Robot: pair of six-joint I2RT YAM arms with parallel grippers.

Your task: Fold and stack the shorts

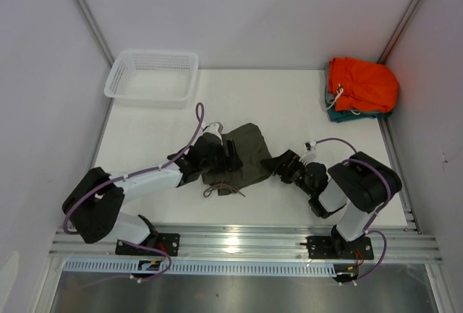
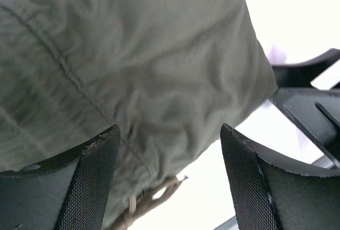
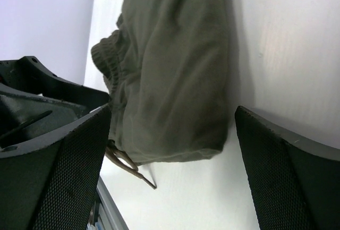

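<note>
White worktop [image 1: 289, 110], walled on three sides. Near its front middle, olive-green shorts [image 1: 249, 147], folded and fairly smooth, tan cord [image 1: 223, 189] trailing off the near edge. Left arm stretched low from the left, left claw [image 1: 231, 155] spread over the cloth. Right arm bent, right claw [image 1: 278, 165] spread too, pinching nothing, just beside the shorts' right edge.

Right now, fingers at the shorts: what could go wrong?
The cord trails loose off the shorts; it could snag or stick out of the fold.
Left fingers and right fingers are open and close together; they might collide.
The cloth is folded, so a pinch may catch one layer only.
</note>
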